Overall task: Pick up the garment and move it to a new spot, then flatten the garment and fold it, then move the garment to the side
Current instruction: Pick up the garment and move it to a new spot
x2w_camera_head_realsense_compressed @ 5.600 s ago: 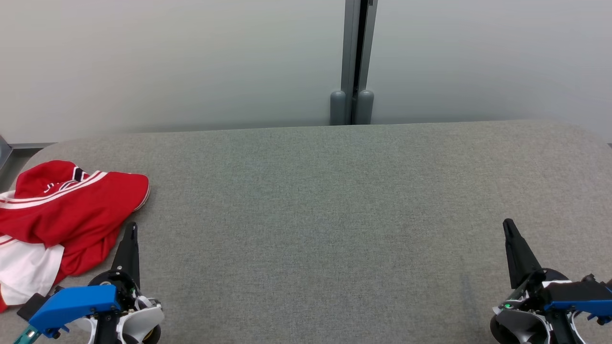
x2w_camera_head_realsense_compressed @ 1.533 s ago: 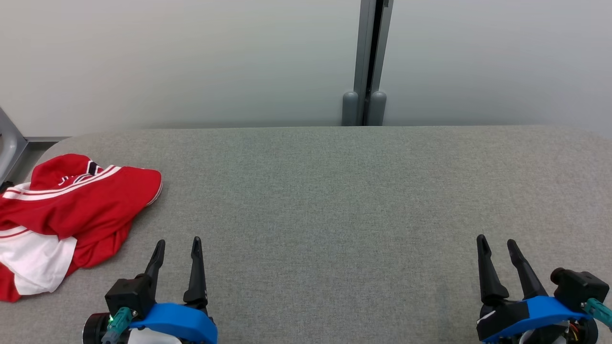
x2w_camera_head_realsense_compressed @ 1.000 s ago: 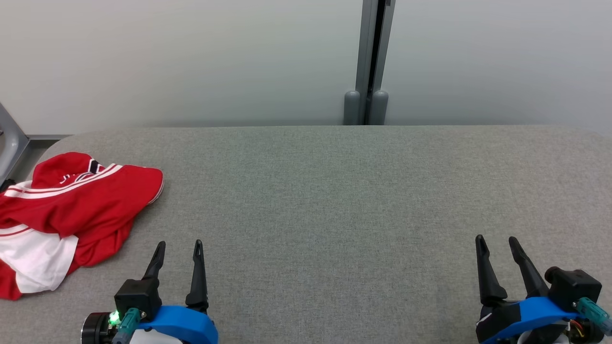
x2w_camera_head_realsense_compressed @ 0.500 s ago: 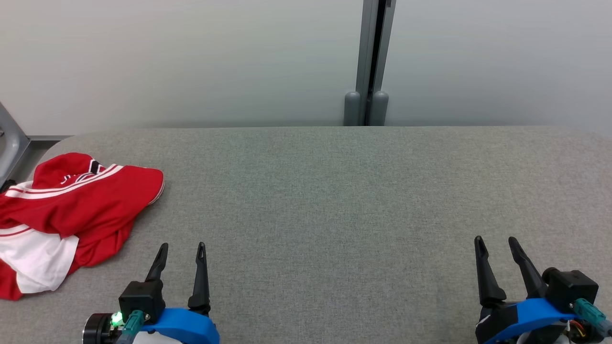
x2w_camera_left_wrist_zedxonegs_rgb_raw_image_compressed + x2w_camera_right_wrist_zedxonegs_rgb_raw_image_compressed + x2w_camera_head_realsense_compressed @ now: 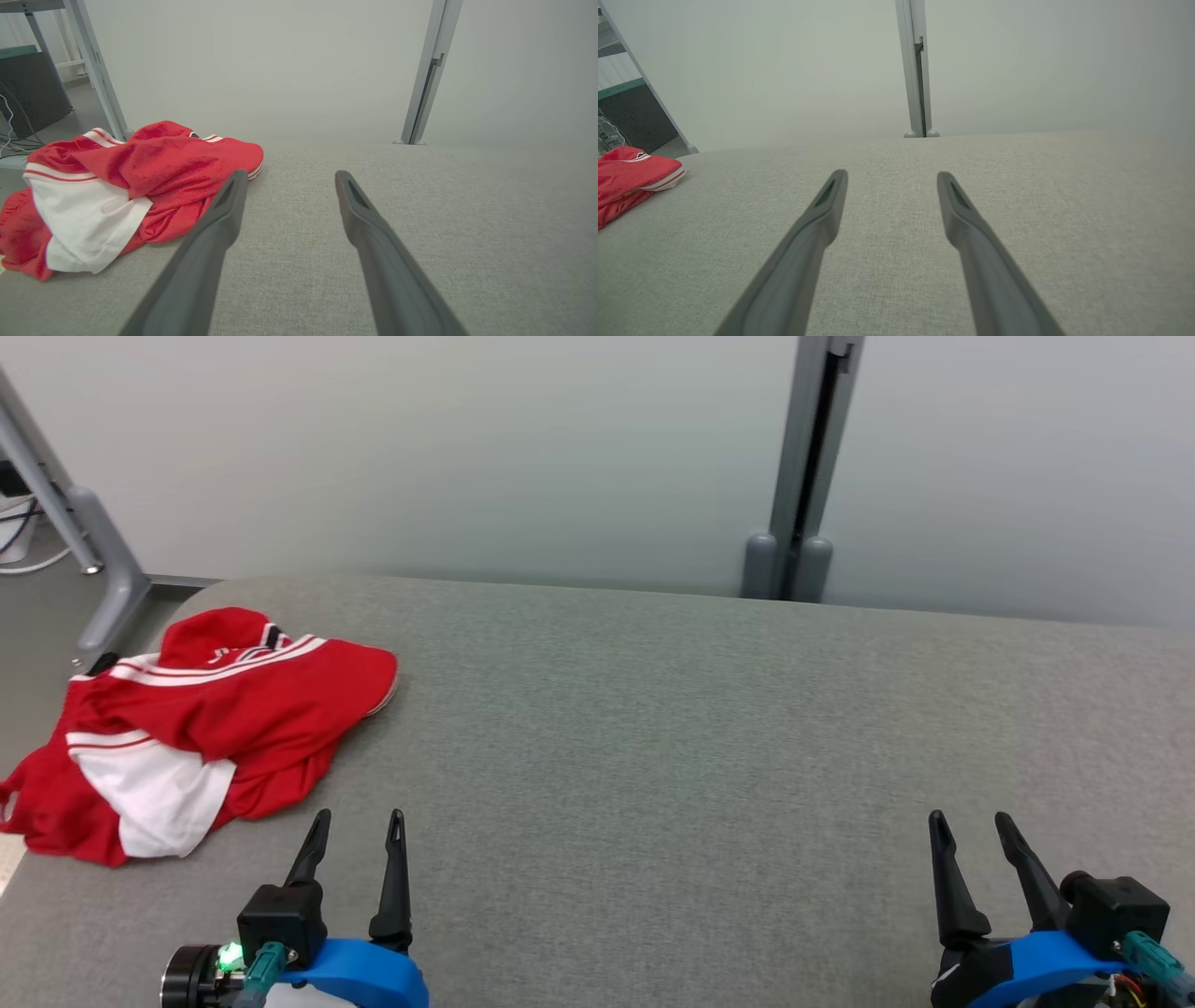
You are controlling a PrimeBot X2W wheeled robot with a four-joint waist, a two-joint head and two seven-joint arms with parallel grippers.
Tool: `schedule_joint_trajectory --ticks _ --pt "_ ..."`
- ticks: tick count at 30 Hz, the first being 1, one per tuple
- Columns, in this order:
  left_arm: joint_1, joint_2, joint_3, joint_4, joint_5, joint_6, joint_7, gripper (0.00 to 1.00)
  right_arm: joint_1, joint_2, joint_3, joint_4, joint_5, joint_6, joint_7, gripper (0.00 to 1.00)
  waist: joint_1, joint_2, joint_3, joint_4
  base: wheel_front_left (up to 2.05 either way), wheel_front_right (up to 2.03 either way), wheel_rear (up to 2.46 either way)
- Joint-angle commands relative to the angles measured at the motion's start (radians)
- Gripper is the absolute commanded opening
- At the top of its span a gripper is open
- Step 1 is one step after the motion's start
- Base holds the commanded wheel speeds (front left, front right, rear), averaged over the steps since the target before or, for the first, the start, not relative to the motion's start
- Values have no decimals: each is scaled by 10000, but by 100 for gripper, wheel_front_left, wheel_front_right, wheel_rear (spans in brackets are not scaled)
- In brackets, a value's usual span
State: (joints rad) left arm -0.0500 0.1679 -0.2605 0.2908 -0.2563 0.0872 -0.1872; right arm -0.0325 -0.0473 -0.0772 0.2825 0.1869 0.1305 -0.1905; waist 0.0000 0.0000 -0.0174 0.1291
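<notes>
Your left gripper [image 5: 358, 818], lower left, and right gripper [image 5: 968, 819], lower right: fingers apart, empty. The garment [image 5: 233, 709] lies crumpled, middle left, on the table [image 5: 653, 728].

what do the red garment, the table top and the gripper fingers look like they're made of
Garment: probably a thin synthetic jersey knit, smooth with a faint sheen; it slumps in soft, loose folds.
Table top: a grey woven fabric cover, matte, with a flecked weave showing.
Fingers: dark, matte and smooth-edged, likely moulded plastic or rubber; the look does not settle which.
</notes>
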Motion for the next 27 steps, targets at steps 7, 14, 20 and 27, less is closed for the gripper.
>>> schedule_joint_trajectory --ticks 7,14,20,27 --pt "18 182 87 -171 -53 73 -125 100 62 -55 157 14 85 3 -25 100 0 0 92 1521 0 0 0" --pt "149 305 107 -302 -72 184 -154 100 4 -55 257 24 88 3 -51 100 0 0 78 2745 0 0 0" --pt "201 353 120 -413 -125 271 -194 100 43 -55 290 -41 27 3 -69 100 0 0 115 3569 0 0 0" --pt "331 313 278 -535 -263 455 -321 100 -292 -58 604 -128 -26 3 99 100 0 0 384 4036 0 0 0"
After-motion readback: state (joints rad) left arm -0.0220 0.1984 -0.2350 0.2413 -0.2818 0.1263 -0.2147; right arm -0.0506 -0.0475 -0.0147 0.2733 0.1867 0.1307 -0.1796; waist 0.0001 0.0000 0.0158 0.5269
